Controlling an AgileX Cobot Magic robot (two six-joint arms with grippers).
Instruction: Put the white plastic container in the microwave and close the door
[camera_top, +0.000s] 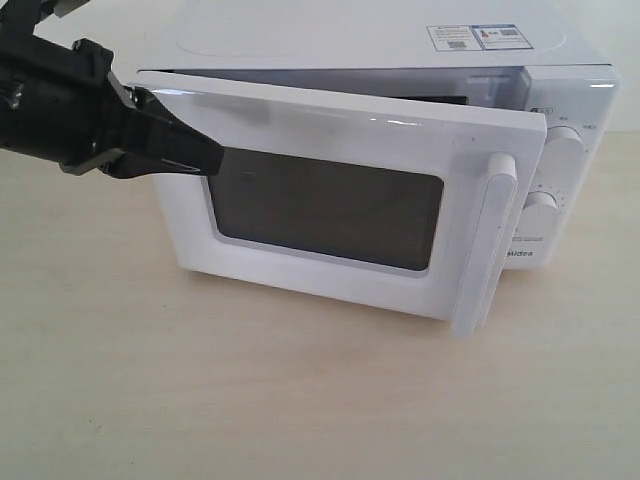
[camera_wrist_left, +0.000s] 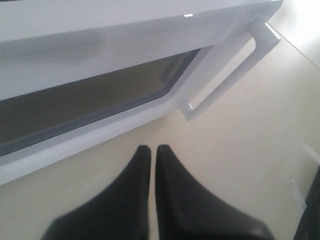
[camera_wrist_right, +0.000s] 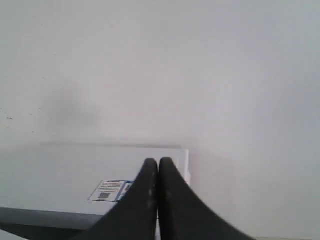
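The white Midea microwave (camera_top: 400, 50) stands on the table with its door (camera_top: 330, 290) partly ajar, swung most of the way toward the front. The dark mesh window (camera_top: 330, 210) and vertical bar handle (camera_top: 487, 240) face outward. My left gripper (camera_top: 205, 158) is shut and empty, its black tip in front of the door's upper left face. In the left wrist view the left gripper (camera_wrist_left: 150, 148) hovers near the door (camera_wrist_left: 100, 40) and the handle (camera_wrist_left: 225, 75). My right gripper (camera_wrist_right: 158, 161) is shut, empty, held back from the microwave. The white plastic container is hidden from view.
Two round dials (camera_top: 545, 205) sit on the microwave's right panel. Stickers (camera_top: 478, 37) lie on its top. The light wooden table (camera_top: 250, 400) stretches in front of the microwave. A pale wall (camera_wrist_right: 160, 65) stands behind.
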